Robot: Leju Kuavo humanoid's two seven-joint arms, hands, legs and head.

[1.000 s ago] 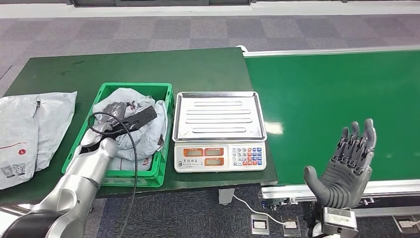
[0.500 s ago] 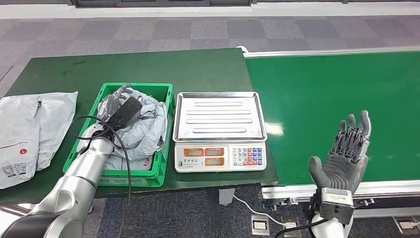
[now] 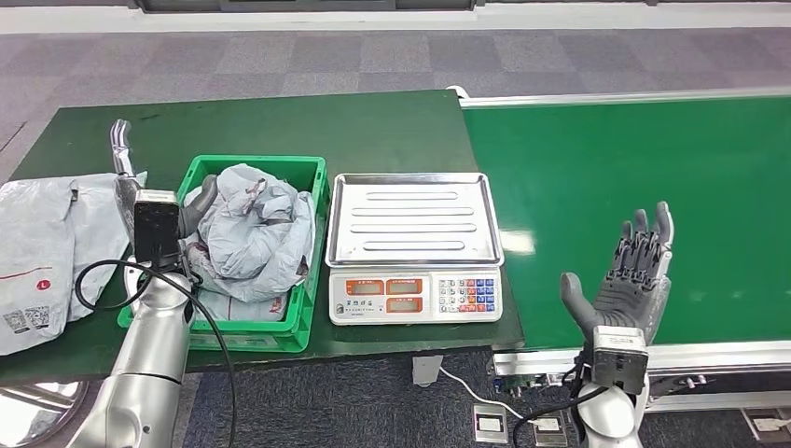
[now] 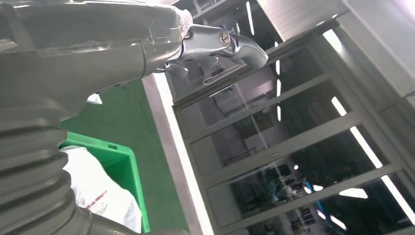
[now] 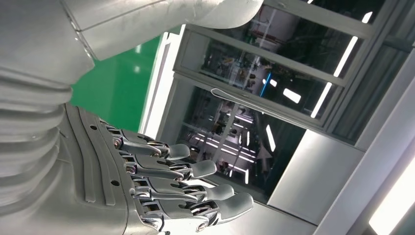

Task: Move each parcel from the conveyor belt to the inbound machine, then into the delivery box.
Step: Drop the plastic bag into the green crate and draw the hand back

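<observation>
The left hand [image 3: 149, 201] is raised with fingers spread, nothing held, beside the green crate [image 3: 308, 280]. The right hand [image 3: 627, 285] is spread, empty, at the conveyor belt [image 3: 634, 159]. Risk is judged: the crumpled grey parcel [image 3: 252, 233], heaped high in the crate, could be snagged by the dangling cable [image 3: 201, 327].

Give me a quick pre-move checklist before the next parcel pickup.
1. Left hand free of the parcel: ok, raised beside the green crate, holding nothing.
2. Parcel lying inside the crate: ok.
3. Scale tray bare for weighing: ok.
4. Right hand ready: ok, fingers apart, upright at the conveyor belt near edge.
5. Next parcel on the belt: not ok, none on the visible stretch.
6. Grey bags on the table left of the crate, handled or not: cannot tell.
</observation>
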